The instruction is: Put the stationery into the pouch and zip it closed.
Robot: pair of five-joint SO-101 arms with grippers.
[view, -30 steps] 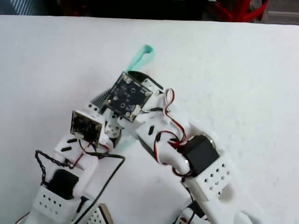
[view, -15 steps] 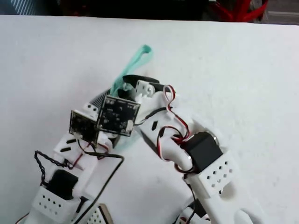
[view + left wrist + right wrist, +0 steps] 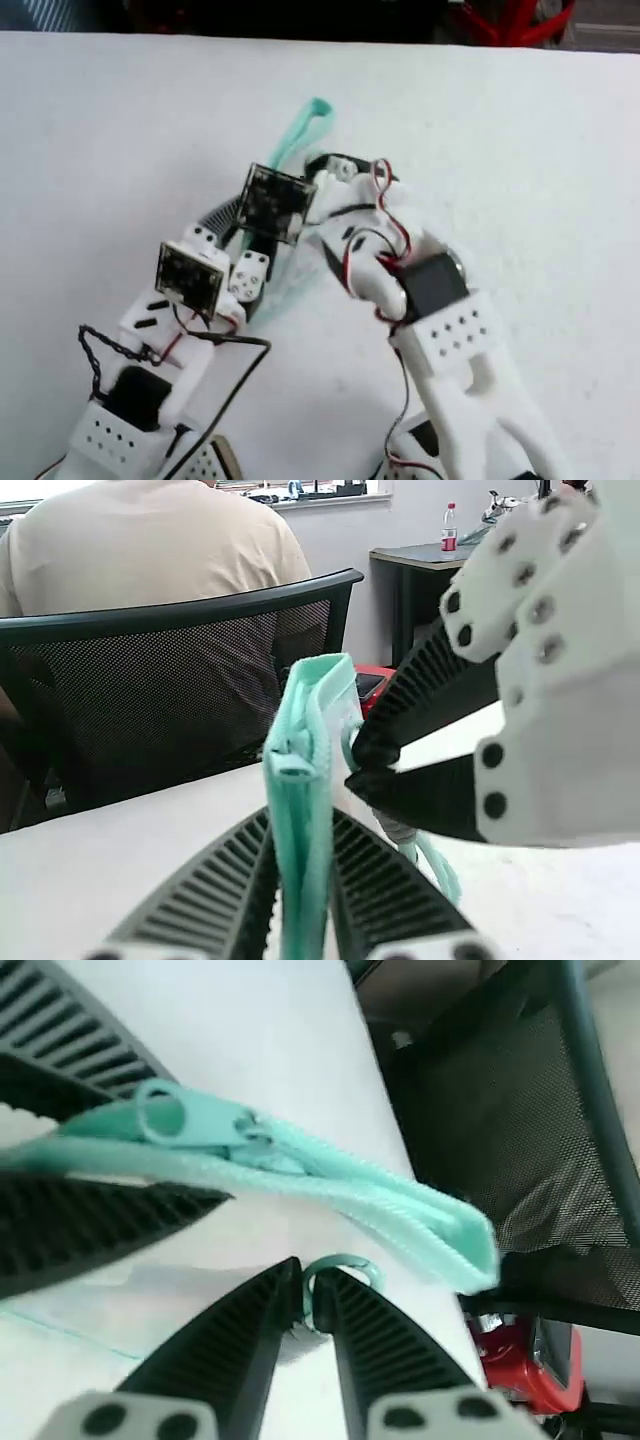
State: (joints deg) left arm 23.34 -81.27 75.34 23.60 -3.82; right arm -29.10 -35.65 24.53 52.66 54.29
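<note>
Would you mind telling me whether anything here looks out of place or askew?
Nothing looks spilled or damaged. One oddity: the teal pouch stands upright on its edge, pinched in the left gripper, rather than lying flat. The right gripper is shut on a thin teal cord.

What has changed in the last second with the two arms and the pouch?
The right gripper, a thin teal cord between its jaws, drew back along the pouch toward the near side of the table, then pushed out again toward the loop, near where it began. The left gripper, clamped on the pouch, hardly moved, and the loop kept its place.
</note>
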